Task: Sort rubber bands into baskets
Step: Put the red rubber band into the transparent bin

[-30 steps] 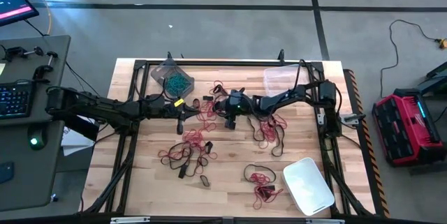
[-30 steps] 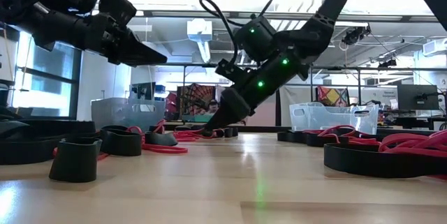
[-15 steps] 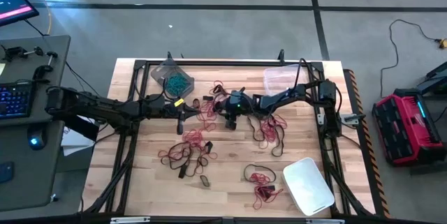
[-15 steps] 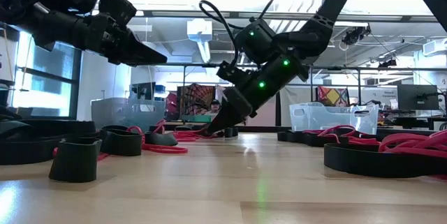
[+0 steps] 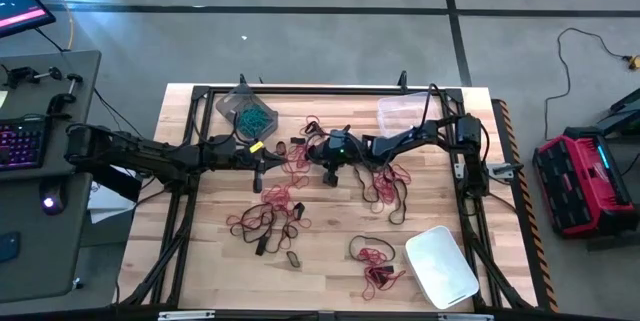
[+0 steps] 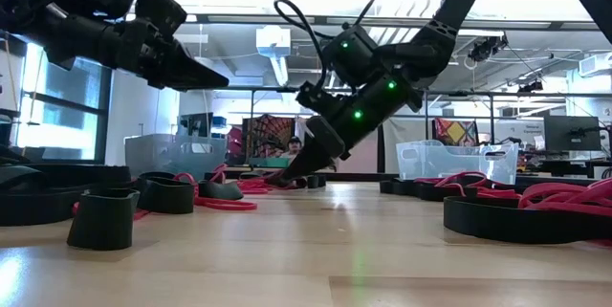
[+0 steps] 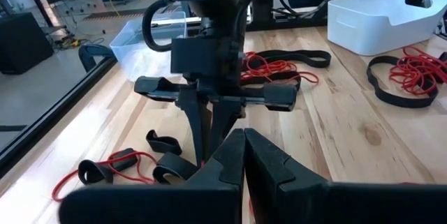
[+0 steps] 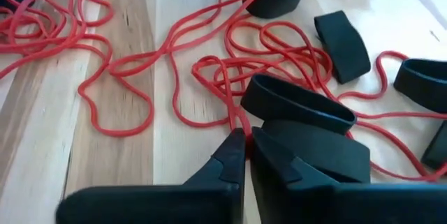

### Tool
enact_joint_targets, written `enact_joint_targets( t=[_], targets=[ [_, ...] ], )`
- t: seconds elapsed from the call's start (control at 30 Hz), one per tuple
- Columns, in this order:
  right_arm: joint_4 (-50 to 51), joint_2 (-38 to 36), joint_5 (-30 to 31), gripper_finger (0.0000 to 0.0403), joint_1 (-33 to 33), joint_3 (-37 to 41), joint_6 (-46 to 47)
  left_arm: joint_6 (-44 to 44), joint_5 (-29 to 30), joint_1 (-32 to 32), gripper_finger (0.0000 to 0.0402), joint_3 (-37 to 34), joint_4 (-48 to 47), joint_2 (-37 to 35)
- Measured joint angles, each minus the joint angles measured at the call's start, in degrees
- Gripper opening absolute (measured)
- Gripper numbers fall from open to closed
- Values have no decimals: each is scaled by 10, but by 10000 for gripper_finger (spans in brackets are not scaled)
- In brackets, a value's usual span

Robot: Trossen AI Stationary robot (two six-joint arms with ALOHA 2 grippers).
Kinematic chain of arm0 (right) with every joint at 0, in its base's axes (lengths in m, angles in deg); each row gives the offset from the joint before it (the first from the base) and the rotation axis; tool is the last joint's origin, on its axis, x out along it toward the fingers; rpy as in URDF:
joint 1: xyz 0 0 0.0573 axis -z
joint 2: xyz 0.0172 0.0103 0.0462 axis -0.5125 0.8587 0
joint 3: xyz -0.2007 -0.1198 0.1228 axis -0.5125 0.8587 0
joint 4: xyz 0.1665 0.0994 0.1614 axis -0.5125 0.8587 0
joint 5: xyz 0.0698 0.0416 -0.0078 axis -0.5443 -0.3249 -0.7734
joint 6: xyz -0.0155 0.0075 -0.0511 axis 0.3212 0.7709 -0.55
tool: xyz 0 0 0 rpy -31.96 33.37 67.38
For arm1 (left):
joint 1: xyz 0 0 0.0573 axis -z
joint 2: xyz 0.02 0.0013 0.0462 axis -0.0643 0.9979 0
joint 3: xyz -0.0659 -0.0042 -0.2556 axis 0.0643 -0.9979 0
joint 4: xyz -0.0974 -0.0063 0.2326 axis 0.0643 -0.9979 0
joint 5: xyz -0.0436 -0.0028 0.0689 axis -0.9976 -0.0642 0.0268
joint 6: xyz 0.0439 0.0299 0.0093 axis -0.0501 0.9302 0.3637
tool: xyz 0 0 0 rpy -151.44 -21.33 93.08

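Now red rubber bands (image 8: 174, 42) sprawl mid-table among black bands (image 8: 297, 105).
Right gripper (image 8: 244, 144) angles down, tips pinched on a red strand; left gripper (image 6: 215, 79) hovers closed (nothing held) beside the grey-tinted basket (image 5: 245, 111).

red rubber bands (image 8: 230, 105) at black right hand (image 8: 244, 147) tips, wide black bands (image 8: 297, 105) just beside, pale wood bench (image 8: 119, 168) under.

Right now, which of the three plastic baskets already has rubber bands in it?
The grey-tinted plastic basket at the table's far left corner: it holds teal-blue rubber bands. The clear basket and the whitish basket look empty.
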Motion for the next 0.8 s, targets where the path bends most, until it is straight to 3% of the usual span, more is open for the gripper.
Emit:
enact_joint_targets(
  t=[0.63,0.8],
  targets=[
    [58,-123,1,1,-88,0,-8,-29,0,-1,0,0,-13,0],
    [61,-158,54,1,-111,0,-28,-29,0,-1,0,0,-13,0]
  ],
)
